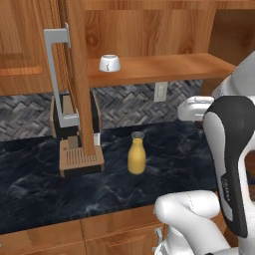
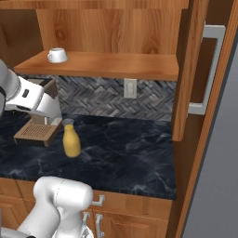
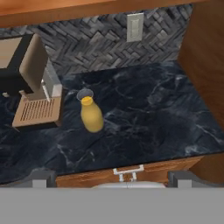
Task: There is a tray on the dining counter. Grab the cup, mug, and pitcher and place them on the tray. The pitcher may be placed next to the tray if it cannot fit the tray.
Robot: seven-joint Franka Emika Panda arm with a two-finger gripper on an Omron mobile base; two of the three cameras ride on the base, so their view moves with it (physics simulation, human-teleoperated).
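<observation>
I find no readable text, no label on the pitcher [image 1: 136, 158], no print on the mug [image 1: 109, 63], no brand on the coffee machine [image 1: 74, 130], wall outlet [image 1: 160, 91] plain, nothing legible on the desk [image 1: 174, 159]

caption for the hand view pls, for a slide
Open gripper above the black marble counter, facing the mustard-yellow pitcher beside a coffee machine.
</observation>
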